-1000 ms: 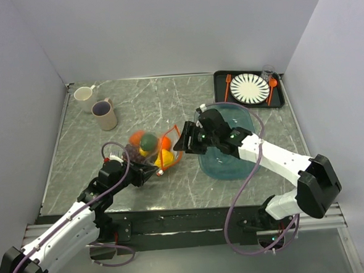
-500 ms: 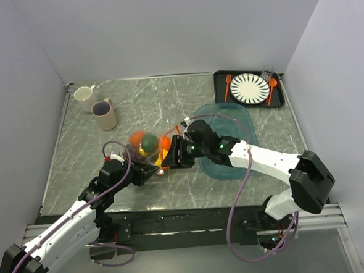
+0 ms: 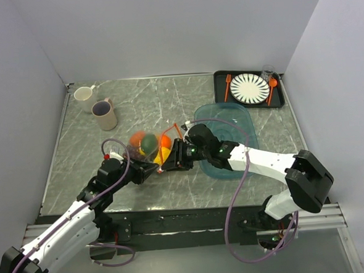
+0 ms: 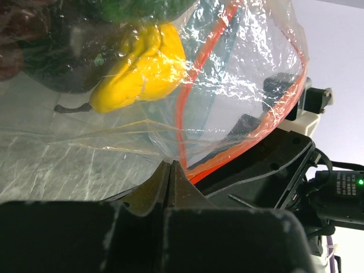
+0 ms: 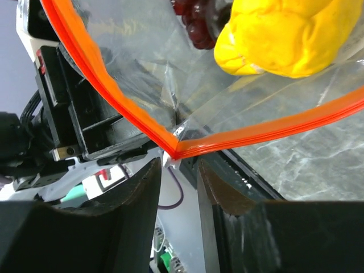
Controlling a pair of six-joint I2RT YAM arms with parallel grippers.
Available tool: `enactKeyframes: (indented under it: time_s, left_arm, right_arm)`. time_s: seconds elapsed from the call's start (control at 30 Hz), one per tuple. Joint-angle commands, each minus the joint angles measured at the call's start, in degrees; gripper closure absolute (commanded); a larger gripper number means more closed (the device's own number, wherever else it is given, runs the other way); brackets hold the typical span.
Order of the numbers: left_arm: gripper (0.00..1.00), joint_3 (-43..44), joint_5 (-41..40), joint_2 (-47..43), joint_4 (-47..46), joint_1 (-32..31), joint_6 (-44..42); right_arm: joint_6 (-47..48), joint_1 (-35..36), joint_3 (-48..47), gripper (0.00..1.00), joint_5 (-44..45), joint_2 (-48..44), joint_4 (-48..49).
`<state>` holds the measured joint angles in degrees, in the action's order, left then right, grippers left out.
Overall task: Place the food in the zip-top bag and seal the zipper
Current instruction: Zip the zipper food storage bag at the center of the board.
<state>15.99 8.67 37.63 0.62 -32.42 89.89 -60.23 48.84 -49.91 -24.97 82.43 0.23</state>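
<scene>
The food (image 3: 148, 142) looks to be all inside the zip-top bag (image 4: 250, 68), which lies on the surface (image 3: 78, 149) at mid-table between the two arms. Orange, green and red-orange pieces show bunched through the clear film, with a yellow piece (image 4: 139, 71) and a dark grape bunch (image 5: 196, 23) close to the mouth. No loose fruit shows anywhere else, so I judge the filling step done. The sealing is what remains: the zipper (image 5: 267, 132) is unsealed, its two orange-red strips bowing well apart and meeting only at the near corner, where the small white slider end (image 5: 170, 160) sits. The left gripper (image 4: 172, 166) has its fingers pressed together on the bag's film right at that corner, anchoring it. The right gripper (image 5: 179, 170) faces it from the other side with its fingers a narrow gap apart. The slider end sits at the mouth of that gap and is not clamped as far as the wrist view shows. By my reading the job is a little past halfway: the slider must be taken and run along the whole strip while the corner is held. The floppy film may bunch ahead of the pull. Just beyond the right arm lies a teal tray (image 3: 230, 116), and two mugs (image 3: 104, 114) stand close together at the far left.
</scene>
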Motion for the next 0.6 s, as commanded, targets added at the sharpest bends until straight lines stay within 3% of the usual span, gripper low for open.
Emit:
enactKeyframes:
  time_s: [0.0,0.57]
  left_arm:
    - [0.99,-0.17,0.65,-0.71,-4.05,0.08,0.82]
    - [0.99,0.71,0.39,0.17,-3.35,0.08,0.29]
  right_arm:
    - [-2.44,0.56,0.69,0.60,-1.66,-1.05,5.93]
    - [-1.65,0.82,-1.77,0.68,-2.54,2.47,4.69]
